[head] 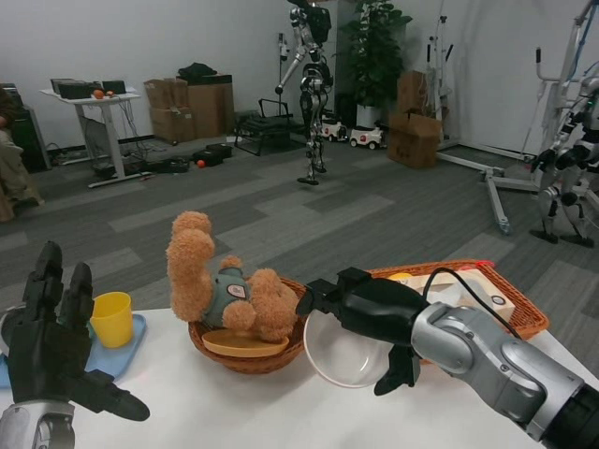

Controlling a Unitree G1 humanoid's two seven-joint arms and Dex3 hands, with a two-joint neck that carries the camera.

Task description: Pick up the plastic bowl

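The plastic bowl (344,354) is clear and shallow, tilted on its side with its inside facing me. My right hand (374,311) grips it by the upper rim and holds it in the air above the white table (197,402), just right of the teddy's basket. My left hand (51,346) is raised at the far left, fingers spread and upright, holding nothing.
A brown teddy bear (220,288) lies in a small wicker basket (245,352) right next to the lifted bowl. A yellow cup (112,318) stands on a blue tray (125,344) at the left. An orange basket (510,309) sits behind my right forearm.
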